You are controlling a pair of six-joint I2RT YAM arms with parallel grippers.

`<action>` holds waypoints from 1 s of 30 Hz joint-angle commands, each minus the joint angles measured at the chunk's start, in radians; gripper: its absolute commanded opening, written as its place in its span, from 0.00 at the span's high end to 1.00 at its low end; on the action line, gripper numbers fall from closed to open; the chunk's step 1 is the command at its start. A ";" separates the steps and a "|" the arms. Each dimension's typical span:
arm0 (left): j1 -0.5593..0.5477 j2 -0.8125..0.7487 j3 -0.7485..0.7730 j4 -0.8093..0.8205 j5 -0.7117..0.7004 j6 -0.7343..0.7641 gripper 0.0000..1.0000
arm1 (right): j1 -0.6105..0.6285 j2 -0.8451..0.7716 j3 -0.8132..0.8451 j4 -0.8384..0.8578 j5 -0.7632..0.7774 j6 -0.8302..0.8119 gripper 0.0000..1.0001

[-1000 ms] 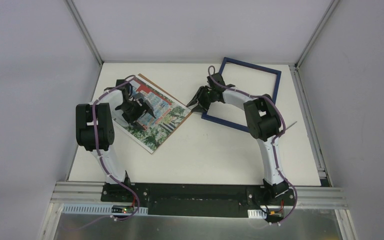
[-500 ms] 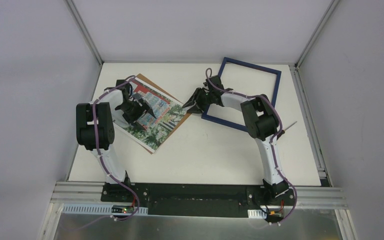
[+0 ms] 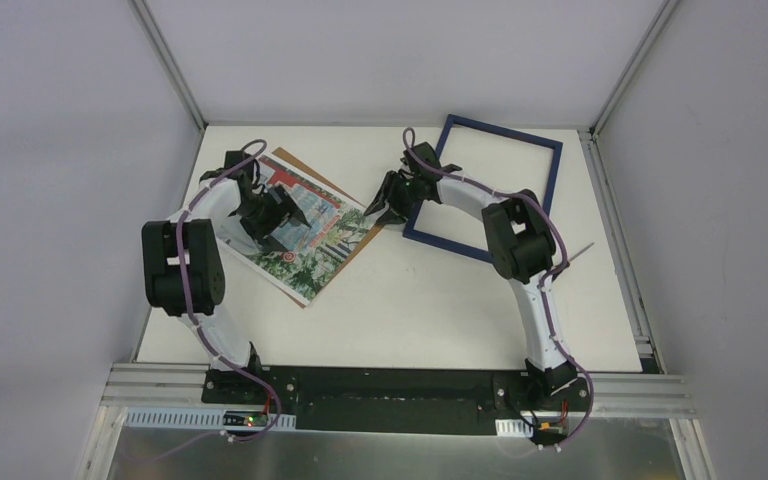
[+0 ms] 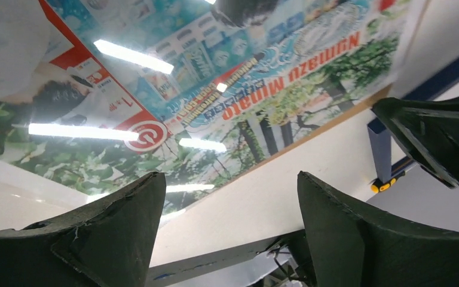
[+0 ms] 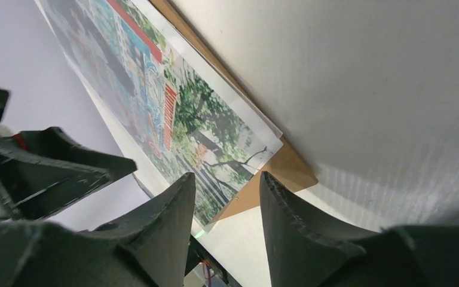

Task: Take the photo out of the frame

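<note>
The photo (image 3: 312, 232), a colourful collage with a white border, lies flat on the table at the left, on top of a brown backing board (image 3: 364, 240) that sticks out at its far and right edges. The navy-blue frame (image 3: 552, 172) lies empty at the back right. My left gripper (image 3: 282, 214) hovers open over the photo (image 4: 215, 89), holding nothing. My right gripper (image 3: 380, 208) is open with a narrow gap, low beside the board's right corner (image 5: 288, 168), touching nothing I can see. The photo (image 5: 173, 113) also shows in the right wrist view.
The frame's near-left corner (image 4: 382, 149) lies close behind my right gripper (image 4: 436, 137), which faces my left gripper (image 5: 54, 167) across the photo. White walls enclose the table on three sides. The arm bases stand at the near edge.
My right gripper has barely moved, still beside the board's right corner. My left arm has shifted left, its gripper still over the photo.
</note>
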 commanded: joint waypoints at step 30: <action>0.473 -0.265 -0.312 0.321 0.034 -0.207 0.12 | 0.090 -0.039 0.069 -0.203 0.091 -0.029 0.56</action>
